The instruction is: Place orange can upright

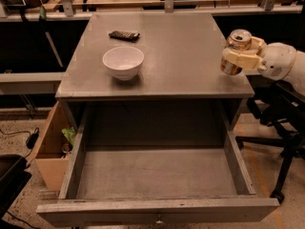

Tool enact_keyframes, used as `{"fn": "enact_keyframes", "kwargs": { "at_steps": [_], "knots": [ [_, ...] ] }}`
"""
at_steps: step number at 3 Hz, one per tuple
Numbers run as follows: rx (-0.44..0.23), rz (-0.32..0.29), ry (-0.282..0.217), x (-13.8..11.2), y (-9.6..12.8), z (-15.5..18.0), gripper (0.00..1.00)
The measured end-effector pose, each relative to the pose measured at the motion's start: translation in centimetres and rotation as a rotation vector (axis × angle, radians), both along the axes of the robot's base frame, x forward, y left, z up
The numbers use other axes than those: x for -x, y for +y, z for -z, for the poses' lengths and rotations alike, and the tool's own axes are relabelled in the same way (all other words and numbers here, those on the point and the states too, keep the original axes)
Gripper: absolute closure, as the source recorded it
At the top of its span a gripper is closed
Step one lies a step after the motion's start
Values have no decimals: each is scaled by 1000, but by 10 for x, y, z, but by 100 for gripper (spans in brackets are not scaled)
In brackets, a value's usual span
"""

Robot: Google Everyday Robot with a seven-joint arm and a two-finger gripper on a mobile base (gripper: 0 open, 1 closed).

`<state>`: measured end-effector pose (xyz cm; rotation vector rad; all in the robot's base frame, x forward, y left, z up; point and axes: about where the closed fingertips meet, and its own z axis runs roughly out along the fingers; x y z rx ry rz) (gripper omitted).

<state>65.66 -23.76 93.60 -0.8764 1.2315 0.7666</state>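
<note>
Orange can (238,41) sits in my gripper (237,56), close to upright with a slight lean, its silver top and pull tab facing up. My fingers (238,59) are closed around its middle, one across the front and the other behind it. I hold it at the right edge of the grey table (181,46), low over the top; I cannot tell whether its base touches. Well to the left on the table stands a white bowl (123,62), and behind that lies a small dark flat object (124,35). Below the table top, the drawer (157,173) is pulled fully open.
</note>
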Motion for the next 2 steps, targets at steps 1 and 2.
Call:
{"fn": "enact_keyframes", "kwargs": {
  "at_steps": [1, 2],
  "knots": [
    [35, -29, 31, -4, 11, 16, 100],
    [86, -63, 84, -6, 20, 35, 100]
  ]
}}
